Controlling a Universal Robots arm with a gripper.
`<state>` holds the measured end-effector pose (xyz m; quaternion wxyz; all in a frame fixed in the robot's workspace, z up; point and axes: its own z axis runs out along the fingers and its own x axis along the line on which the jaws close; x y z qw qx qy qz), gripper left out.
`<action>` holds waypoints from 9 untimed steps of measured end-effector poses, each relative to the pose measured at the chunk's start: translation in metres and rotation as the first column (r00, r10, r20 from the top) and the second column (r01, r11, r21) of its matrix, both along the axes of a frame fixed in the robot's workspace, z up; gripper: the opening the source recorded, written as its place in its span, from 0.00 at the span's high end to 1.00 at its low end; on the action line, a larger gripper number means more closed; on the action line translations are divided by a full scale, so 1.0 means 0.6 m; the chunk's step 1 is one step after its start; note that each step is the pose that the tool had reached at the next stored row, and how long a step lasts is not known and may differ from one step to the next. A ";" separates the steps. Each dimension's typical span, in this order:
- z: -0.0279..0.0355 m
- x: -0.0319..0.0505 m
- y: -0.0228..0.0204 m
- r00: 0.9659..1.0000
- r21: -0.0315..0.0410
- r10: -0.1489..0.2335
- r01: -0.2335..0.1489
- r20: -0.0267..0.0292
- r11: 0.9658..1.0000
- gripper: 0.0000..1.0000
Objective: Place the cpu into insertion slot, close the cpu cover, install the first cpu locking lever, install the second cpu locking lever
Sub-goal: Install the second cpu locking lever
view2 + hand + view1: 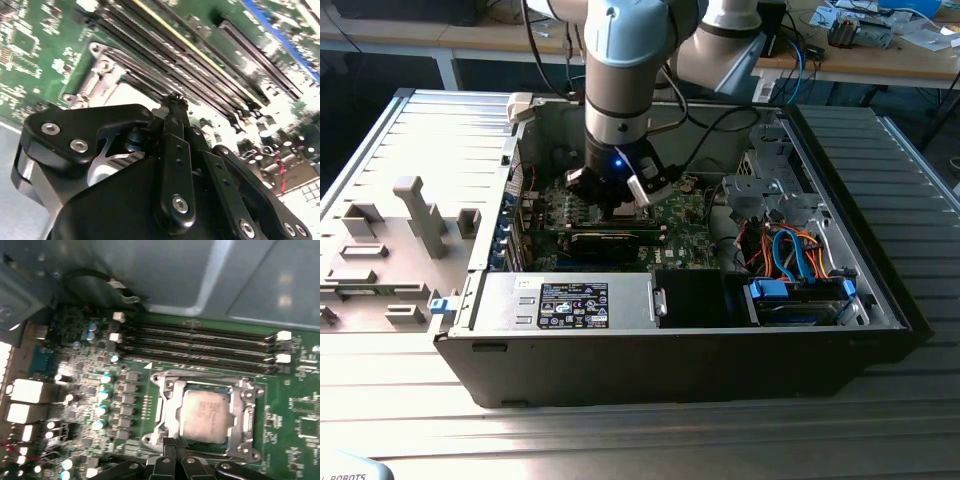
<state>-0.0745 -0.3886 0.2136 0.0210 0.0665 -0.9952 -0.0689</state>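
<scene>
CPU (206, 415) sits seated in the insertion slot (235, 432) on the green motherboard (295, 410), dull silver top facing up, just ahead of the pincer tips in the first wrist view. CPU cover (170, 407) lies down flat around the chip, silvery frame with the chip showing through its cut-out centre. Pincer (172, 444) is low over the board at the near edge of the cover frame; fingers drawn together into a narrow point, nothing visibly between them, tip touching or almost touching the frame edge, can't tell which. In the second wrist view the pincer (175, 100) ends just short of a silvery socket bracket (95, 80), with the memory slots (200, 55) running beyond the tips. Four memory slots (200, 345) also lie past the socket, on its far side from the pincer, in the first wrist view. Exterior view: arm reaches down into the open computer case (620, 350), pincer (617, 212) over the board, black card (610, 240) just beside it.
</scene>
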 end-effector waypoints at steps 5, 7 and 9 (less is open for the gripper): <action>0.000 0.029 0.0249 1.000 -0.002 0.000 0.000 -0.010 1.000 0.89; 0.007 0.030 0.0295 1.000 -0.009 0.000 0.000 -0.010 1.000 0.89; 0.027 0.030 0.0311 1.000 -0.014 0.000 0.000 -0.010 1.000 0.89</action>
